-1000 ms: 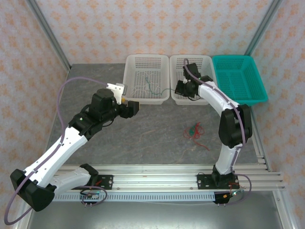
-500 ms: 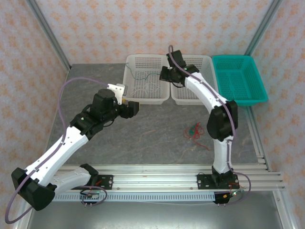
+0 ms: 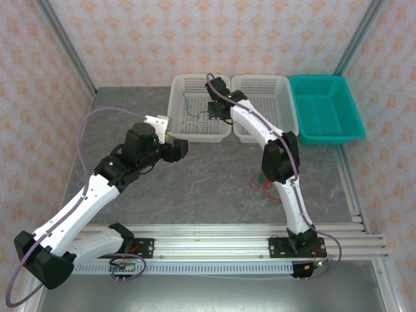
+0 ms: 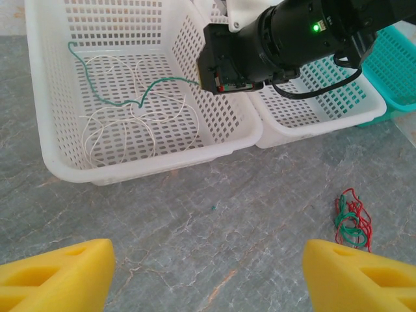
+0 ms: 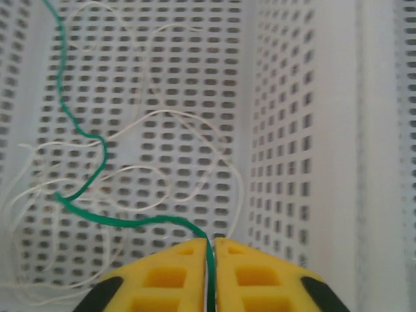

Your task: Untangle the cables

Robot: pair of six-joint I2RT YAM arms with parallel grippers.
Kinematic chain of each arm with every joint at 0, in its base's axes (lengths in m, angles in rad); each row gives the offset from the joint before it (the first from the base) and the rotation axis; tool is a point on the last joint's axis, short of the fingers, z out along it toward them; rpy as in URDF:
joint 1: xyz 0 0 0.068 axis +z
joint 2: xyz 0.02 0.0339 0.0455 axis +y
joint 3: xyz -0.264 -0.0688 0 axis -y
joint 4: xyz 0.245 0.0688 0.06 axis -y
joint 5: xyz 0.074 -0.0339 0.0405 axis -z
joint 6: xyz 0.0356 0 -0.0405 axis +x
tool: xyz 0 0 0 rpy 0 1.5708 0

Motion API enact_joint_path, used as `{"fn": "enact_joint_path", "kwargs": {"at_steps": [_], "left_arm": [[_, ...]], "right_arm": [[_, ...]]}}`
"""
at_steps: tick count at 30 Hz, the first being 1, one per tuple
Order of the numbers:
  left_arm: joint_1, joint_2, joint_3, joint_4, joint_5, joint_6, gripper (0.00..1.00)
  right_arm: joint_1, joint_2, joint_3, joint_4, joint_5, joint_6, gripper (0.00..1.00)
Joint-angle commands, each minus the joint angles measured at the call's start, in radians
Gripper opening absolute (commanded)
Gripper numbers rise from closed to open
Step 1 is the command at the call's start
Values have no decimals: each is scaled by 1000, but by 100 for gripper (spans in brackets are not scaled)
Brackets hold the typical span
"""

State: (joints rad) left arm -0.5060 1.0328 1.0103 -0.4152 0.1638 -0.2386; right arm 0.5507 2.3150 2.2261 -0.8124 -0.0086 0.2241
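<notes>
My right gripper [image 5: 209, 246] is shut on a teal-green cable [image 5: 83, 133] and hangs over the right side of the left white basket [image 3: 221, 128]. That green cable [image 4: 117, 101] trails down across the basket floor, over pale grey-white cables [image 4: 120, 130] [image 5: 162, 117] lying there in loops. A small tangle of red and green cables [image 4: 351, 218] [image 3: 262, 182] lies on the grey table right of centre. My left gripper [image 4: 208, 276] stands open above bare table in front of the left basket, its yellow fingertips [image 4: 55, 279] far apart.
A second white basket [image 3: 283, 133] stands right of the first, and a teal basket [image 3: 354, 130] beyond it. The right arm [image 3: 273, 149] reaches across the middle basket's front. Metal frame rails [image 3: 214, 244] run along the near edge.
The right gripper has swung left from the middle basket to over the left basket, carrying the green cable with it. The left arm has stayed put.
</notes>
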Motion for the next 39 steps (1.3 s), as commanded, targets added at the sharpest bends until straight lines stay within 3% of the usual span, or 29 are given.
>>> {"fn": "enact_joint_path", "kwargs": {"at_steps": [1,5,11,15,21,25,27,29,33,36,39], "left_arm": [[-5,-6,-6,27,-18,-10,77],[-5,3,5,24,-13,-11,77],[-5,2,-8,68,38,-72,77],[-47,31,-75,235,127,-229,77],[-278,209,-57,392,66,-317,75],[-399,394,29,439,52,-308,74],[-423,468,69,452,62,-307,74],[-428,526,95,470,76,-312,74],[-430,588,125,460,69,-317,74],[-431,575,101,460,31,-324,74],[-430,550,77,450,1,-325,74]], "right_arm": [[16,6,75,-91,-42,-46,32],[16,-44,105,-139,21,-4,50],[11,-253,-42,-93,57,16,53],[-18,-574,-501,89,64,71,55],[-82,-1046,-1074,137,129,206,60],[-176,-1256,-1348,142,44,316,60],[-265,-1278,-1435,148,-38,339,60],[-364,-1267,-1517,222,-209,363,58],[-374,-1170,-1555,345,-432,341,58],[-324,-1094,-1546,365,-360,284,66],[-311,-1002,-1546,395,-304,254,68]]}}
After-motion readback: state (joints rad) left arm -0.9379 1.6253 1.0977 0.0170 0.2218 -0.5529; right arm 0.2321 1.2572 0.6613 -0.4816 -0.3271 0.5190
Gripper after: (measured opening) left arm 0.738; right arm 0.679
